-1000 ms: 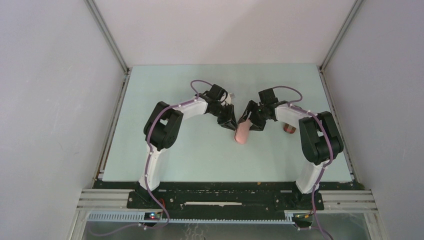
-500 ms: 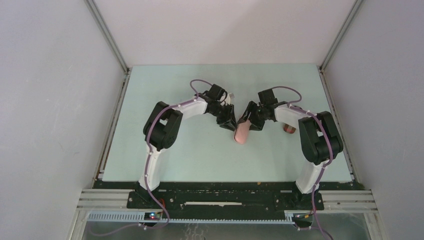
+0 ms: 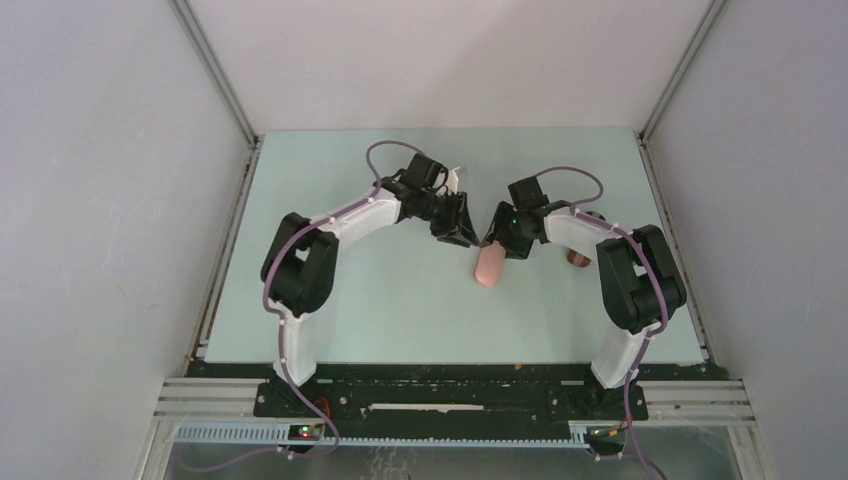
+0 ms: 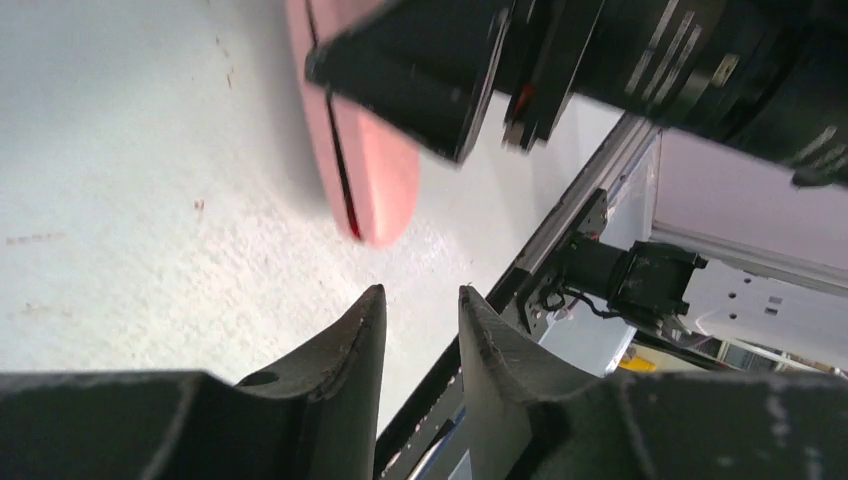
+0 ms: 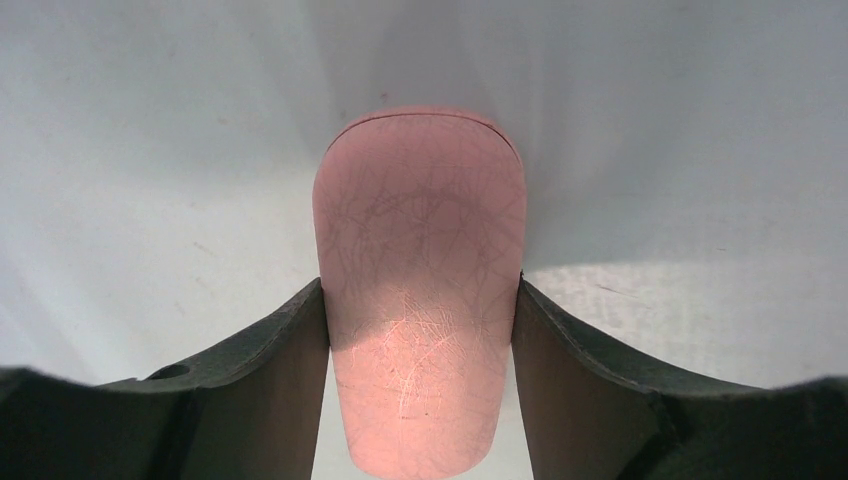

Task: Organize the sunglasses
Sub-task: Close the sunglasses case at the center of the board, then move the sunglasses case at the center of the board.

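No sunglasses show in any view. A pink oblong case [image 3: 487, 265] lies on the pale green table [image 3: 380, 300] at mid-table. My right gripper [image 3: 506, 240] is shut on its far end. In the right wrist view both fingers press the sides of the case [image 5: 420, 250], with the right gripper [image 5: 420, 283] straddling it. My left gripper [image 3: 458, 228] hovers just left of the case's far end and is open by a narrow gap. In the left wrist view the left gripper [image 4: 420, 292] has nothing between its fingers, and the case [image 4: 372, 170] lies ahead under the right gripper's black body [image 4: 420, 70].
A dark red oblong object [image 3: 578, 258] lies by the right arm's forearm, partly hidden. A pale part of the left gripper peeks out behind the left wrist. Metal frame rails [image 3: 222, 250] run along the table's side edges, with white walls around.
My left arm has lifted up beside the pink case, its jaws parting a little. My right gripper has narrowed onto the case.
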You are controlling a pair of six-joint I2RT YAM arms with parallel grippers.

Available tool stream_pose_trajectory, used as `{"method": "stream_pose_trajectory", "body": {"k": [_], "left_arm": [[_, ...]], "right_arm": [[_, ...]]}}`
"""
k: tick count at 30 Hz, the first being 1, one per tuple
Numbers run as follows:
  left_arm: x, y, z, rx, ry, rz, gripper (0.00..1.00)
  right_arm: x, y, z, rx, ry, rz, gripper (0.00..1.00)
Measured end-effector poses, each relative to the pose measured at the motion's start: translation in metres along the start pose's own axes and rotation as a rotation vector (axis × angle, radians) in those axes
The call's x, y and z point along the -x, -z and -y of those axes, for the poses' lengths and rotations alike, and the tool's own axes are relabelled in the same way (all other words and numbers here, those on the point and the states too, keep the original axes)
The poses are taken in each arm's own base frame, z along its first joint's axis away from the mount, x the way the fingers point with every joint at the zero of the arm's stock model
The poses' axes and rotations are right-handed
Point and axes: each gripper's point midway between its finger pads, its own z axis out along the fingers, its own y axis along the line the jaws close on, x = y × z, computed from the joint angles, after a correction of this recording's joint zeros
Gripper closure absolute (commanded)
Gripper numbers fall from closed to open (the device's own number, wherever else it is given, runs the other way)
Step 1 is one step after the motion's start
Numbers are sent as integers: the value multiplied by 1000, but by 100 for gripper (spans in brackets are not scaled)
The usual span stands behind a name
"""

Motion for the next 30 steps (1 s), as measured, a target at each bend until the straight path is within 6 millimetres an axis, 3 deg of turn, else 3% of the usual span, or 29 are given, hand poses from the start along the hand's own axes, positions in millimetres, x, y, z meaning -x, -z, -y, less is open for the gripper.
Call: {"method": "stream_pose_trajectory", "body": {"k": [5,8,10,17,18,21,26,30], "left_arm": [[-22,14,-11,24,27,-10,63],[-44,25,-28,61,65,-19,63],[-48,32,-35,75,82,-11,63],[-52,47,-39,94,86,23,62],[-52,48,-38,94,84,26,62],[-50,52,-34,90,74,39,62],[-42,66,-26,82,50,86,62],[-32,83,-21,88,25,143,62]], "right_arm": [[21,6,32,-140,-24,54,54],[42,12,60,-232,-65,90,52],[60,13,76,-285,-91,112,49],[124,1,92,-368,-122,173,19],[133,0,91,-374,-118,183,3],[143,8,87,-380,-108,202,0],[157,53,73,-350,-96,271,0],[174,128,47,-247,-88,417,0]]}}
